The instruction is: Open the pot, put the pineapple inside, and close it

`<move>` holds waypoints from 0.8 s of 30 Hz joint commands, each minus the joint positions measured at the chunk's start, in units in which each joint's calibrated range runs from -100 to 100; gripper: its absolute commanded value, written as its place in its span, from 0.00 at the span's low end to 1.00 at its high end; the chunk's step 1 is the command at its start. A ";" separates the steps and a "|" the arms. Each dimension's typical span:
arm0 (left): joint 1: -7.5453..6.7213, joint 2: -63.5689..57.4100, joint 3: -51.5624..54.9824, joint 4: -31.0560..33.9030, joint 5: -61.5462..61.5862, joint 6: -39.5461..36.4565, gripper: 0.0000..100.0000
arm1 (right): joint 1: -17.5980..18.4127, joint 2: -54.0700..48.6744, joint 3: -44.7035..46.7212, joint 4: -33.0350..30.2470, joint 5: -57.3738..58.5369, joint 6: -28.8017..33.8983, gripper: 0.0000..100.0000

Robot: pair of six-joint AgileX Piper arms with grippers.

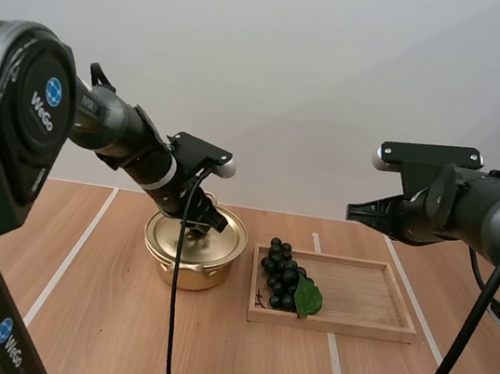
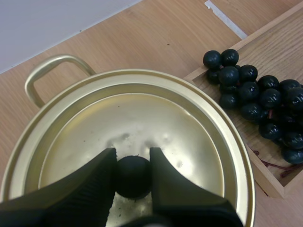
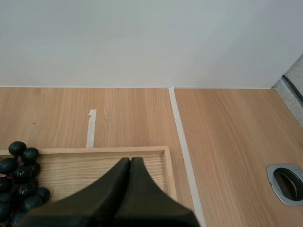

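A gold pot with side handles stands on the table left of the wooden tray, its lid seated on it. My left gripper is down on the lid, its fingers pinching the black lid knob between them. A bunch of dark grapes with a green leaf lies at the left end of the tray; the grapes also lie close beside the pot. My right gripper hangs high above the tray's right part, shut on nothing, its fingers together as one wedge.
White tape lines run along the wooden table. A round metal grommet sits in the tabletop to the right of the tray. A plain wall closes off the back.
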 commanded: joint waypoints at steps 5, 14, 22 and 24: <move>-0.16 0.01 0.05 -0.47 -0.19 0.36 0.00 | -0.23 -0.25 0.17 0.13 -0.46 0.15 0.00; -0.16 0.01 0.05 -0.47 -0.91 0.25 0.92 | -0.23 -0.25 0.17 0.13 -0.46 0.15 0.00; -0.16 -0.73 -0.72 -0.26 -0.79 -0.47 1.00 | -0.23 -0.25 0.17 0.13 -0.46 0.15 0.00; -0.16 -2.28 -1.69 -0.26 -0.22 -1.07 1.00 | -0.23 -0.25 0.17 0.13 -0.46 0.15 0.00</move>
